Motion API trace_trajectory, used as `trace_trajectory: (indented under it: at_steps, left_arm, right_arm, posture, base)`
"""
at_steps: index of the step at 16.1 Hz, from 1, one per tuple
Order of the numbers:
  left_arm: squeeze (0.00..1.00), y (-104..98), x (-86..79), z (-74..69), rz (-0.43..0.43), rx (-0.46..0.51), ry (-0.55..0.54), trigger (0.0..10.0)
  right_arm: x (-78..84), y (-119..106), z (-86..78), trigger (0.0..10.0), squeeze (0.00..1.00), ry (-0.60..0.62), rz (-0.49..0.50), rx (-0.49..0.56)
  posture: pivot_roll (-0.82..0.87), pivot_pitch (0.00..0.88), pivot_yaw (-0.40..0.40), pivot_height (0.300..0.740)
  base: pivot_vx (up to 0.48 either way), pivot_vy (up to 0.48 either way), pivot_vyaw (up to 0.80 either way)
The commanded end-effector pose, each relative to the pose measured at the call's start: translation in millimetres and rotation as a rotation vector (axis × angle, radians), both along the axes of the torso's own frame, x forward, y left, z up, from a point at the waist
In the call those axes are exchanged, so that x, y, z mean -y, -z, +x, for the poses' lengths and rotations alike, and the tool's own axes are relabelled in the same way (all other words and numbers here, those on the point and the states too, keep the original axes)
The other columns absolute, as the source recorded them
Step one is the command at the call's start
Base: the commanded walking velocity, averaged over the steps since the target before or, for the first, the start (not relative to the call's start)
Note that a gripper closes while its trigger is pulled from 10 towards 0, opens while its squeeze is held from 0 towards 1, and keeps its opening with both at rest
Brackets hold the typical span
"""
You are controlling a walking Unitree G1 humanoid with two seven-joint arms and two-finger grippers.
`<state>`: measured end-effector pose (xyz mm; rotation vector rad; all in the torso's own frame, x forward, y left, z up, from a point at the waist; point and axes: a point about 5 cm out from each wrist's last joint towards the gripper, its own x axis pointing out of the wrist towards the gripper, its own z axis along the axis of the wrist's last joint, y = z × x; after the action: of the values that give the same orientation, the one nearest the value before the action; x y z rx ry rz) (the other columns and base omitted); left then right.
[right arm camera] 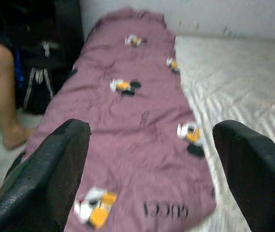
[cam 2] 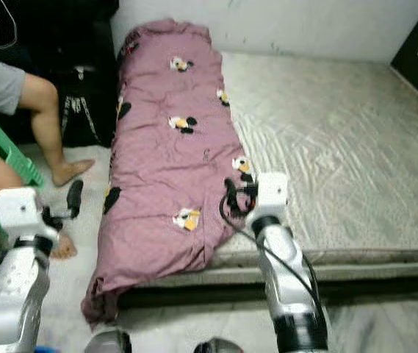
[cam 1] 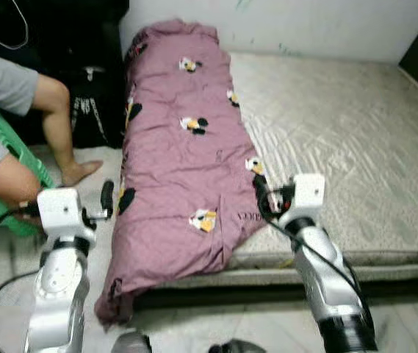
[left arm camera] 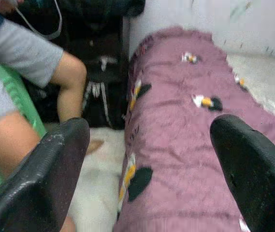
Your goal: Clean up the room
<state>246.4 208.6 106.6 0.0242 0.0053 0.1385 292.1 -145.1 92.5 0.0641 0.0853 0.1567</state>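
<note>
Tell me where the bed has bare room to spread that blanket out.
The mattress is bare between the pink blanket and the right edge, up to the wall. It is crowded on the left: a person's leg and a green chair stand close by the left gripper.

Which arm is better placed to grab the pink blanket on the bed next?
Probably the right. The right gripper hangs open over the pink blanket's near edge on the mattress, while the left gripper hovers open beside the bed, near a person's foot.
</note>
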Motion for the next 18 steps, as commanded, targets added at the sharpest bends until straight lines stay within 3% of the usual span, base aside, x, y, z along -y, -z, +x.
trace_trajectory:
  at_steps: [1, 8, 15, 18]
  left_arm:
    - [0.00, -3.0, 4.2, 1.0, 0.004, 0.002, 0.031, 10.0]
    - [0.00, -8.8, 17.0, 10.9, -0.014, 0.015, 0.065, 10.0]
    - [0.00, -12.3, 17.2, 15.0, -0.022, 0.024, 0.094, 10.0]
    - [0.00, -11.4, 19.2, 13.4, -0.030, 0.023, 0.107, 10.0]
  right_arm:
    - [-2.4, -5.7, 1.1, 10.0, 0.00, -0.012, 0.004, 0.015]
    - [-2.2, -8.5, -0.2, 10.0, 0.00, -0.026, -0.004, 0.009]
    - [2.7, -5.2, -2.2, 10.0, 0.00, -0.028, -0.044, -0.012]
    - [1.1, -3.4, -5.1, 10.0, 0.00, -0.041, -0.042, -0.016]
  posture:
    - [0.02, 0.155, -0.099, 0.692]
    - [0.00, 0.158, -0.104, 0.627]
    - [0.00, 0.161, -0.106, 0.627]
    - [0.00, 0.169, -0.110, 0.627]
  base:
    - [0.000, 0.000, 0.00]
    - [0.000, 0.000, 0.00]
    - [0.000, 0.000, 0.00]
    - [0.319, 0.000, 0.19]
